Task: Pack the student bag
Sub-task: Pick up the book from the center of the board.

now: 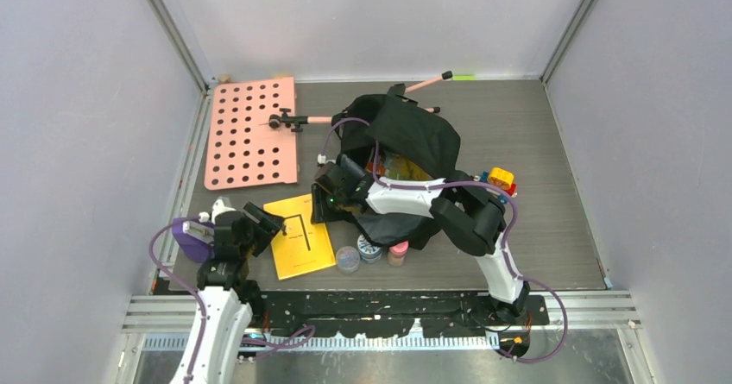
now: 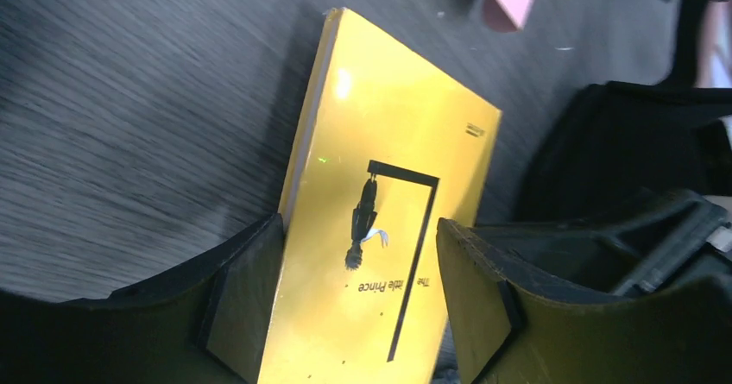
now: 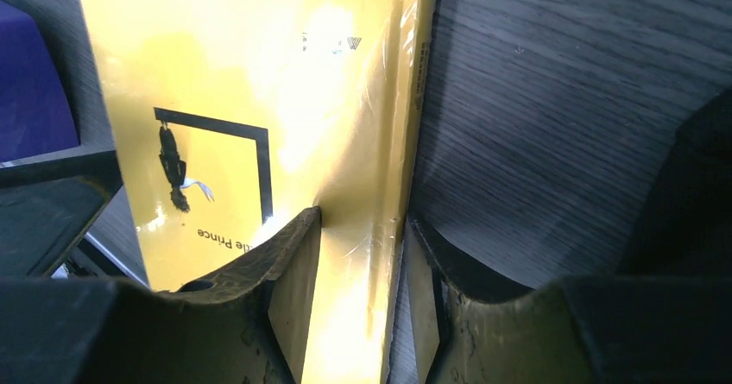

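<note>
Low left in the top view, the left claw [image 2: 358, 293] gapes wide astride the yellow book [image 1: 299, 237], likely to steady it flat on the tabletop [image 1: 552, 229]. The right claw [image 3: 358, 298] is narrowed about the book's spine edge. Whether it pinches, I cannot tell. Beyond, at centre, the student bag [image 1: 414, 129] sits seemingly open to receive it.

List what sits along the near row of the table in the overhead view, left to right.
purple object → yellow book → clear-lidded jar → white-lidded jar → pink-lidded jar
</note>
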Robot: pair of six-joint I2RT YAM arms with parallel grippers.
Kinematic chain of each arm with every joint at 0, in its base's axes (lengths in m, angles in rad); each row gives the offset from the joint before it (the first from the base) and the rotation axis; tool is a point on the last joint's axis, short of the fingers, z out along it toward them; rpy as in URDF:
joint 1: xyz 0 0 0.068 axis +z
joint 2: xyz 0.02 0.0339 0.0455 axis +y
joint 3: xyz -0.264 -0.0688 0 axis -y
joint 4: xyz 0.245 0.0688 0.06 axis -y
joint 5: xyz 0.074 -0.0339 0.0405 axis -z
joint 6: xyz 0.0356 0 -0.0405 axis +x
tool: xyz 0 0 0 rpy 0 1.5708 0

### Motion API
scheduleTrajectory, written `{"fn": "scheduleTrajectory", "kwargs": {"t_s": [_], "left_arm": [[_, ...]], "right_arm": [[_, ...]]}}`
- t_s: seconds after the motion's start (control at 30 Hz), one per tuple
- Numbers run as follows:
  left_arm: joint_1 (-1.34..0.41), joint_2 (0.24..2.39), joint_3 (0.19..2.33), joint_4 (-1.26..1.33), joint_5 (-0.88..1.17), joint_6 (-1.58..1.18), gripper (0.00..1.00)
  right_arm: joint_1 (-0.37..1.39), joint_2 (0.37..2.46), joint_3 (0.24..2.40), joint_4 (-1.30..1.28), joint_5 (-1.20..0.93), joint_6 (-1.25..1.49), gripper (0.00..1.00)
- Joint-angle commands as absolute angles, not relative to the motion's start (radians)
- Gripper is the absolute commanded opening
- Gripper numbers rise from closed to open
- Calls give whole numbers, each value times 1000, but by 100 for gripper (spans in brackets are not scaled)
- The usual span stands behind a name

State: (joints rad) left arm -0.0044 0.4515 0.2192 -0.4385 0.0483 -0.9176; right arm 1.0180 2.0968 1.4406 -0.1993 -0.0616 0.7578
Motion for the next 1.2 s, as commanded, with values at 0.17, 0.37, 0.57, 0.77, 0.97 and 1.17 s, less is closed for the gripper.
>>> {"fn": "scheduleTrajectory", "kwargs": {"t_s": [0.17,0.37,0.57,0.77,0.97,1.17], "left_arm": [[-23,332,261,-396,239,-1015,65],[-23,474,316,-285,255,-957,64],[-23,553,347,-203,254,-934,63],[-23,587,344,-149,231,-929,63],[-23,675,366,-67,215,-910,63],[-23,811,390,37,177,-865,63]], "right_arm": [[1051,1957,1473,-50,-76,751,43],[1051,1979,1525,-51,-58,723,42],[1051,1975,1540,-29,-38,704,42],[1050,1990,1583,-43,-16,666,42],[1046,2039,1661,-75,-3,622,42],[1024,2114,1730,-83,-3,587,42]]}}
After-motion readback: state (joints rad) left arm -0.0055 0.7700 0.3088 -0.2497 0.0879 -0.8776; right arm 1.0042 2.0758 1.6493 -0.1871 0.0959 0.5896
